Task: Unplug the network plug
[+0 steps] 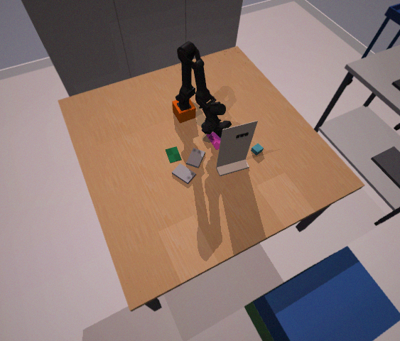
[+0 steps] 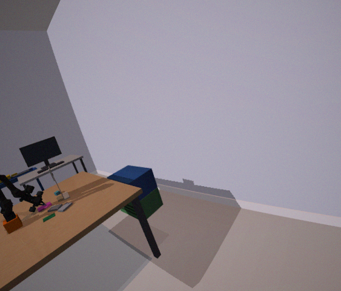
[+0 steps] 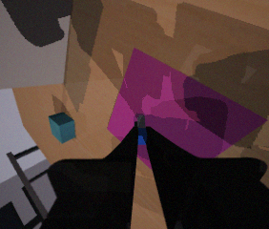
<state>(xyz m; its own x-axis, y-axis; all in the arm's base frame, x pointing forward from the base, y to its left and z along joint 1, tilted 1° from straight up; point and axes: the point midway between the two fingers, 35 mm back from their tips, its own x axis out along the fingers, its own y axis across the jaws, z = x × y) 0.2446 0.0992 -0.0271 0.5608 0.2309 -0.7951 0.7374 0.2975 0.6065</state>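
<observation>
My gripper [image 1: 217, 133] [image 2: 43, 204] [image 3: 141, 130] is shut on the small network plug [image 3: 141, 138], which shows blue and grey between the fingertips in the wrist view. The plug is out of the panel. The fingers point down over the magenta square [image 1: 216, 141] [image 2: 45, 207] [image 3: 149, 78], low above the table; whether the plug touches the square cannot be told. The upright grey panel [image 1: 234, 148] [image 3: 25, 57] stands beside the square, with dark socket openings [image 1: 241, 135] near its top. The plug is too small to make out in the top and exterior views.
A teal cube [image 1: 257, 148] [image 2: 57, 193] [image 3: 62, 128] lies beyond the panel. Two grey blocks [image 1: 195, 158] [image 1: 183, 173] and a green flat piece [image 1: 173, 154] [image 2: 48, 217] lie on the other side of the magenta square. The arm's orange base [image 1: 184, 111] [image 2: 12, 224] stands behind them.
</observation>
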